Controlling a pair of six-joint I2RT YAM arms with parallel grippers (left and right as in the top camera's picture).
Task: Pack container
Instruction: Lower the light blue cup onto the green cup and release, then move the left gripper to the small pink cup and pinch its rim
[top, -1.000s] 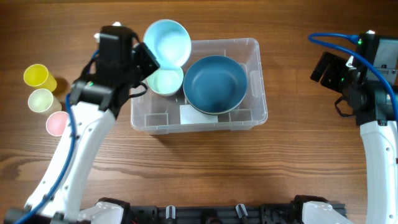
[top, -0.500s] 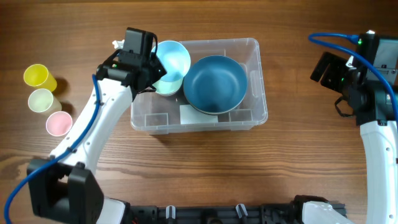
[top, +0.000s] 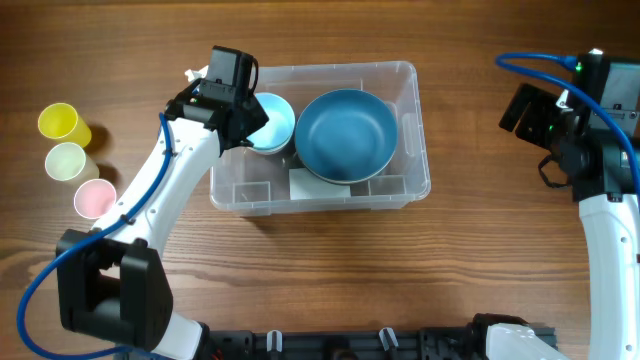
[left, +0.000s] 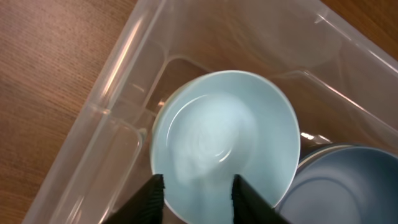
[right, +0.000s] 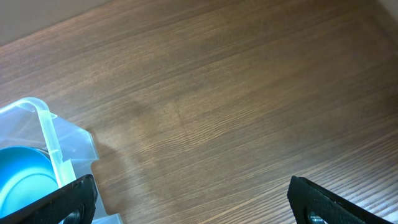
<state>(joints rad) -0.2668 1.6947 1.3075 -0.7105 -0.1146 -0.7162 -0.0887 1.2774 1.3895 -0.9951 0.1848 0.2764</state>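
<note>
Bright, even light from above, only faint soft shadows under the container (top: 412, 140) on the table (top: 480, 260); left wrist view shows white glare streaks along its clear walls and a softly smeared pale bowl (left: 224, 143); right wrist view sharp, one diffuse shadow.

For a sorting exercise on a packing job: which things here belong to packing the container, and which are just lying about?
In the job: container, dark blue bowl, light blue bowl, left gripper above it.
Lying about, at least now: yellow cup, pale green cup, pink cup, all outside the container; right gripper, off to the side.
</note>
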